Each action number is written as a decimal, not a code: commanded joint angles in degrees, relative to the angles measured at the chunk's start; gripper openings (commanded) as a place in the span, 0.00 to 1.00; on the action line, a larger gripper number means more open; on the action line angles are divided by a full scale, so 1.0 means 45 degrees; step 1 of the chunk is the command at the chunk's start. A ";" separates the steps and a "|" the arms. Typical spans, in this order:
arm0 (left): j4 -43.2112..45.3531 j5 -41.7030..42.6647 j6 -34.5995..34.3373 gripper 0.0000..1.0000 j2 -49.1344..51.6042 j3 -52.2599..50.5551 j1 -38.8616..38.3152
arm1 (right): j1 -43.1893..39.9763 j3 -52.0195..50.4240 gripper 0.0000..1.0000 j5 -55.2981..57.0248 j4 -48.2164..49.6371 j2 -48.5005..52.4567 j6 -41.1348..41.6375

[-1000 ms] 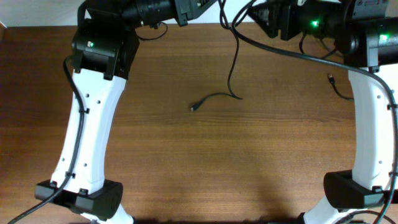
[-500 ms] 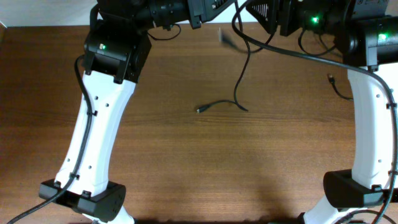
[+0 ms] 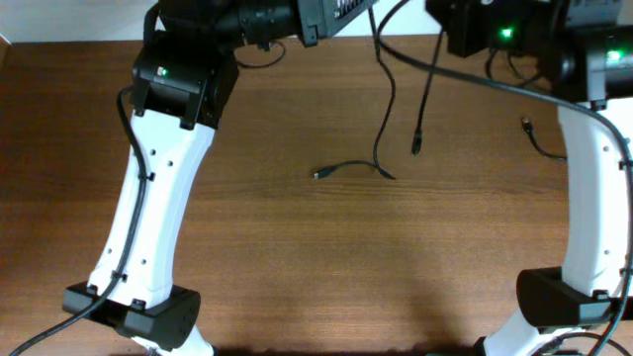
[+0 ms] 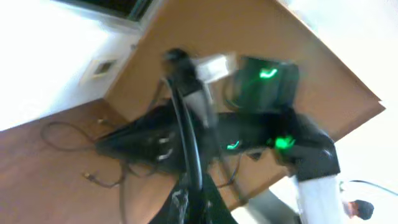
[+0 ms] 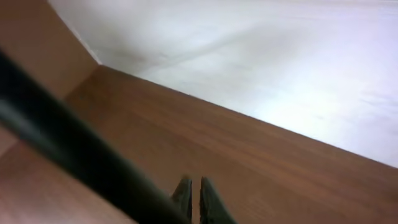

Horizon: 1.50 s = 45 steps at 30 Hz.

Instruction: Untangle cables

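Table: plain brown wood-grain table [image 3: 297, 257] fills my overhead feed. The left wrist cam is tilted and shows a white wall with a wall plate [image 4: 102, 65] behind it.

Arms: left arm [image 3: 148, 198] and right arm [image 3: 588, 198] both rise from the near edge and reach to the far edge, with their heads close together up there.

Cables: the cables [image 3: 381, 109] look like separate strands to me, no knot that I can make out.

Strand one: drops from the top of the overhead near the left arm's head. Its tail end [image 3: 348, 165] lies curled on the wood mid-table, and the plug [image 3: 316, 175] points left.

Strand two: this one [image 3: 425, 94] hangs down from near the right arm's head, with its plug tip [image 3: 415, 148] just right of strand one.

Strand three: a short bit [image 3: 531, 131] lies on the table beside the right arm, well apart from the others.

Left gripper: the left gripper [image 4: 194, 200] is super blurry on my feed, but a black cord runs straight up out of it, so it looks clamped on a cable.

Right gripper: the right gripper [image 5: 194, 188] has its tips pinched nearly together, just a sliver of wood showing between them. A fat blurry black band [image 5: 68, 143] runs in from the left toward their base, and I can't tell if it's pinched in there.
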 commanded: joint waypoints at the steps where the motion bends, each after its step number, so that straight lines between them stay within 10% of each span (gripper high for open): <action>1: -0.2259 -0.3079 0.2735 0.64 0.0126 0.0097 0.0107 | -0.1321 0.0685 0.04 0.0301 -0.0238 -0.1054 0.0097; 2: -0.2652 -0.3458 0.3293 0.99 0.0126 0.0097 0.0034 | -0.1749 0.1083 0.04 0.0306 -0.0573 -0.1467 -0.0024; 14: -0.3628 -0.5435 0.4614 0.99 0.0126 0.0097 -0.0136 | -0.8019 0.2059 0.04 0.7558 -0.3317 -0.4901 0.0223; 25: -0.4240 -0.6562 0.5280 0.99 0.0121 0.0097 -0.0136 | -1.4659 0.2055 0.04 0.7582 -0.1588 -0.1647 0.2735; 38: -0.4609 -0.7451 0.5275 0.99 0.0515 0.0097 -0.0175 | -1.5052 0.2268 0.04 0.3614 0.6139 -0.1389 0.1729; 45: -0.4648 -0.7456 0.5275 0.99 0.1015 0.0097 -0.0175 | -1.5047 0.2176 0.04 0.3774 0.4177 0.1350 0.0335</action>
